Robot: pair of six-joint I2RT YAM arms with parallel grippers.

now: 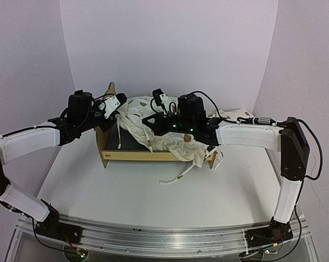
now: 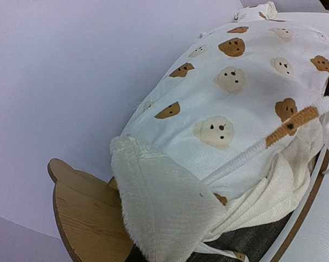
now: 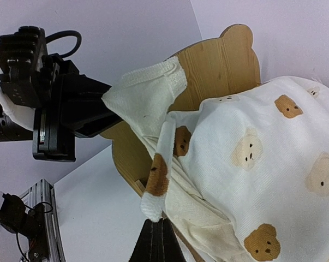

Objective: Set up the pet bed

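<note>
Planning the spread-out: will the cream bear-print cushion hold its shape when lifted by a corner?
Probably floppy: the cream bear-print cushion sags in folds over the plywood bed frame. Likely light: a pinched corner lifts it. Loose ties may snag.

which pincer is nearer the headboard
Left. The left pincer holds a cushion corner right by the headboard; the right pincer grips the cushion farther off, over the bed's middle.

The white tabletop (image 1: 126,188) is carrying the pet bed (image 1: 132,155), which is sitting toward the back with its plywood front rail facing the arms. A cream tie (image 1: 178,174) is trailing onto the bare surface in front. A small cream pillow (image 1: 229,114) is lying just behind the bed's right end.
</note>
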